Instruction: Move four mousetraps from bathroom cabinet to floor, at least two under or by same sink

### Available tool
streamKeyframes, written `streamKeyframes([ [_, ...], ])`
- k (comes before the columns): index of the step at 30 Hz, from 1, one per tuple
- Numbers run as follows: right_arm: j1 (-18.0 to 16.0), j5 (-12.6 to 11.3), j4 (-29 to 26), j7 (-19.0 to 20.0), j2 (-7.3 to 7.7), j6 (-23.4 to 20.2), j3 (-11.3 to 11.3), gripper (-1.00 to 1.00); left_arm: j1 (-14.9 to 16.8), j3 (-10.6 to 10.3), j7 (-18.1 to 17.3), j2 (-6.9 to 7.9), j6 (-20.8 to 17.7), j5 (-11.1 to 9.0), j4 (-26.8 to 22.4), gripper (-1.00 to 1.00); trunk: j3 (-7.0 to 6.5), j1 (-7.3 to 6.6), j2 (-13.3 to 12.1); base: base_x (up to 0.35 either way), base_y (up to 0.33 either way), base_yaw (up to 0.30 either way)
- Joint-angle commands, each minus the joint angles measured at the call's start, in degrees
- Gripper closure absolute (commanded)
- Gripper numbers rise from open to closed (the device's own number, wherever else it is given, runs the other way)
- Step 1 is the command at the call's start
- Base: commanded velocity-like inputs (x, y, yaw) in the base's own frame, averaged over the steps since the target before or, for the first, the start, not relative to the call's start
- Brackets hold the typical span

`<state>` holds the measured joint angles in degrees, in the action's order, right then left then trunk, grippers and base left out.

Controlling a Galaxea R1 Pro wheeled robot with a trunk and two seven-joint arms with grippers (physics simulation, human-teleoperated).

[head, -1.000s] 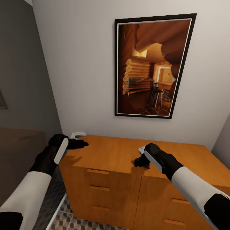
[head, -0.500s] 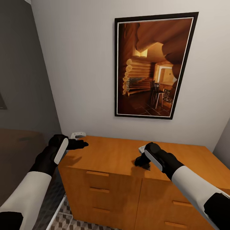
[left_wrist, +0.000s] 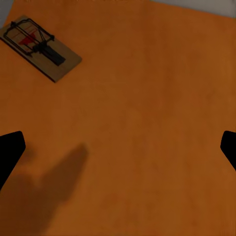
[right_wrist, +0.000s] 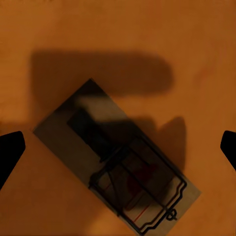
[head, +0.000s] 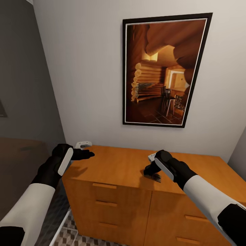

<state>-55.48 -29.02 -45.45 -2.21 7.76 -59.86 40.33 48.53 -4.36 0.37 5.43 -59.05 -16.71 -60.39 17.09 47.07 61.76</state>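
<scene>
Your right pincer (head: 150,169) hangs spread wide over a mousetrap (right_wrist: 115,160) lying flat on the cabinet (head: 119,167) top, not touching it. Your left pincer (head: 89,153), also released, hovers above the cabinet's left end, another mousetrap (left_wrist: 40,46) near.

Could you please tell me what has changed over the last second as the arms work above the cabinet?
The right tool has drifted slightly further over the cabinet and higher, away from the mousetrap lying on its top; its fingers are open on either side, nothing gripped. The head view also shifted a touch. The left tool stays open near the cabinet's left rear corner, and the framed picture is unchanged.
</scene>
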Motion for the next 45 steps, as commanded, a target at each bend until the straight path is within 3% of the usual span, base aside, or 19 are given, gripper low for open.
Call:
streamKeyframes([
  [1,-0.09,-0.30,-0.08,-0.14,0.06,-0.14,0.24,-1.00,0.05,-0.12,0.06,0.06,-0.19,-0.12,-0.03,-1.00,0.08,0.01,0.05,0.040,0.000,0.000],
  [22,-0.15,-0.31,1.78,1.01,0.04,-0.14,0.36,-1.00,0.05,-0.12,-0.01,0.06,-0.19,-0.13,0.00,-1.00,0.08,0.01,0.05,0.017,0.000,0.000],
  [32,-0.15,-0.05,4.79,4.49,0.13,-0.14,0.44,-1.00,0.07,-0.12,-0.08,0.10,-0.19,-0.24,0.01,-1.00,0.08,0.01,0.05,0.000,0.000,0.000],
  [45,-0.15,5.28,7.32,11.07,0.12,-0.10,0.46,-1.00,0.05,-0.12,-0.36,0.11,-0.19,-0.25,0.00,-1.00,0.08,0.01,0.05,0.000,0.000,0.000],
])
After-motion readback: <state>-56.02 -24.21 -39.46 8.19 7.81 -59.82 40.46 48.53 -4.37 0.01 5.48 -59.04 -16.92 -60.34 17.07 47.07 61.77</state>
